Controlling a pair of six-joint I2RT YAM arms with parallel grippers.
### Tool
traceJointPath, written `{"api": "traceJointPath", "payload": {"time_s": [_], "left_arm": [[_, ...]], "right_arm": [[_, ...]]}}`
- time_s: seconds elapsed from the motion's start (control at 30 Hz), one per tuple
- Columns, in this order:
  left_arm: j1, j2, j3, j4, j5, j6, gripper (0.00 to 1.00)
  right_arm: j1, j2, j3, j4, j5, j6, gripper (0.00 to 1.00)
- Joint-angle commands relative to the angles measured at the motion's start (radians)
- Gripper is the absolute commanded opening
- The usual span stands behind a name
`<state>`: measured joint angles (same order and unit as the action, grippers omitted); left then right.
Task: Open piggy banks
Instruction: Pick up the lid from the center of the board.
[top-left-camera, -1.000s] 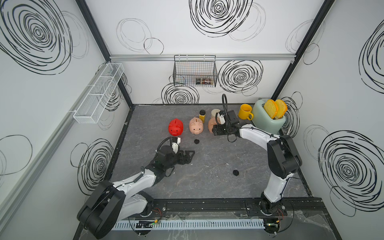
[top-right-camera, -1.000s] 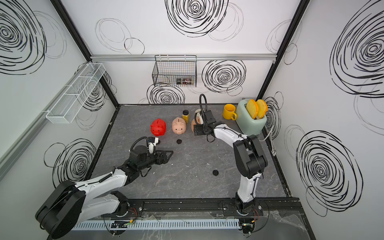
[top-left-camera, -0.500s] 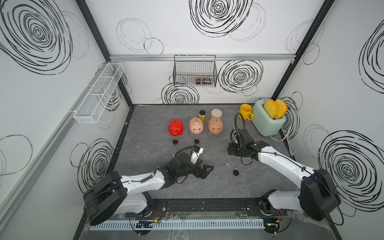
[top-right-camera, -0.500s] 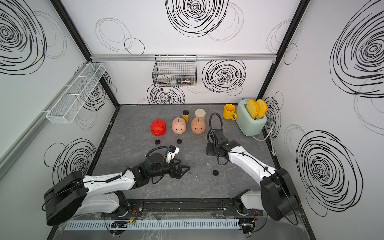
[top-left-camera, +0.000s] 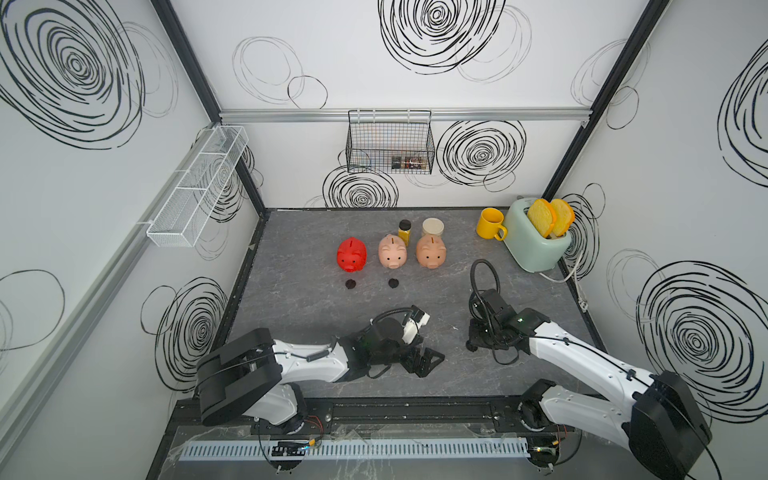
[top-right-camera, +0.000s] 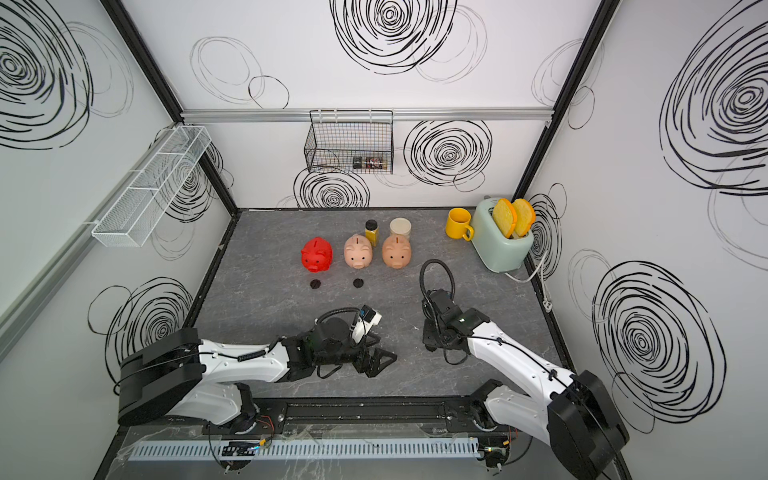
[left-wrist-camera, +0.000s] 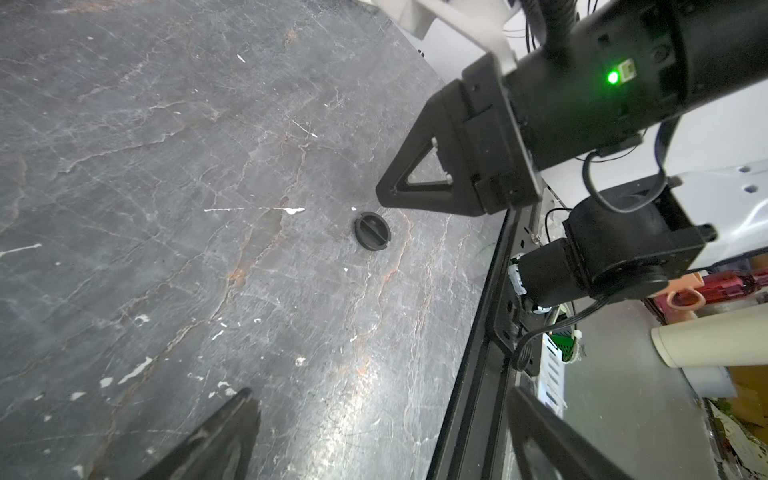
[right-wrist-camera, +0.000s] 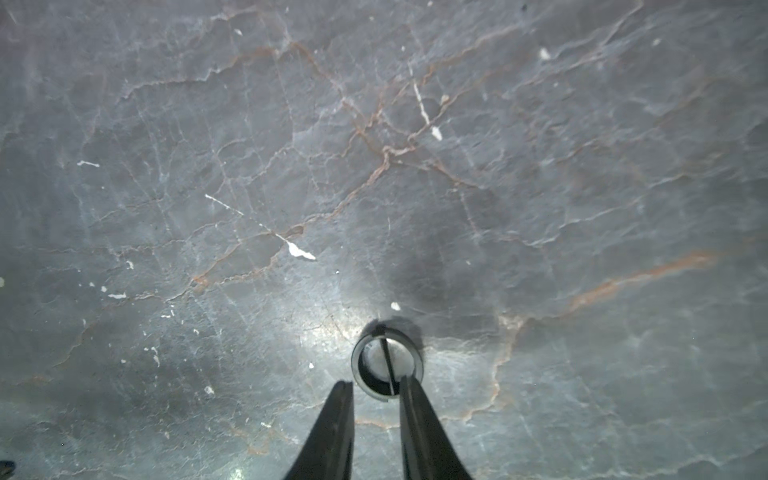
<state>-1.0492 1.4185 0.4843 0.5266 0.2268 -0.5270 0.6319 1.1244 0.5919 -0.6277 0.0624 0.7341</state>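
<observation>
Now, far centre row, unmoved: red pig, pink pig, peach pig, bellies hidden. Right gripper drawn back near-right, jaws narrowed, empty, over loose plug; left gripper wide, empty

Plug partly behind right gripper; basket contents unclear, perhaps bottles.

A small black round plastic plug, crossbar up, lies flat on the grey veined tabletop. The right gripper has its two black fingers narrowly apart, their tips at the plug's rim, one overlapping it.
</observation>
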Motion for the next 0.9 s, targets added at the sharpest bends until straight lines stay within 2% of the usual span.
{"api": "traceJointPath", "payload": {"time_s": [0.0, 0.17, 0.87], "left_arm": [[-0.005, 0.009, 0.025, 0.055, 0.006, 0.006, 0.96], [-0.005, 0.019, 0.029, 0.055, 0.011, 0.0, 0.96], [-0.004, 0.03, 0.038, 0.05, -0.001, 0.011, 0.96]], "right_arm": [[0.025, 0.053, 0.014, -0.022, -0.01, 0.005, 0.21], [0.06, 0.108, 0.038, -0.024, 0.021, 0.024, 0.18], [0.058, 0.19, 0.043, -0.006, 0.057, 0.016, 0.16]]}}
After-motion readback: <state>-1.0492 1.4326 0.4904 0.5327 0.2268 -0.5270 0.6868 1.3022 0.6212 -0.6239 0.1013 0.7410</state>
